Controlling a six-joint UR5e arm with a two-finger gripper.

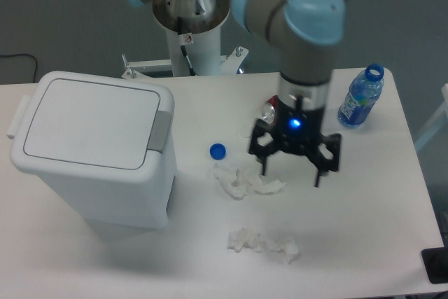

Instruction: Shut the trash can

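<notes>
The trash can (91, 152) is a large white bin at the left of the table. Its flat lid (87, 122) lies down flush on the body, and the grey latch tab (162, 130) sits at its right edge. My gripper (292, 175) hangs over the middle of the table, well to the right of the bin and apart from it. Its fingers (318, 176) are spread wide and point down with nothing between them.
A blue bottle cap (218, 150) and crumpled tissues (245, 181) lie right of the bin, more tissues (264, 243) nearer the front. A blue capless bottle (360, 97) stands at the back right. A red can (270, 110) is partly hidden behind my arm.
</notes>
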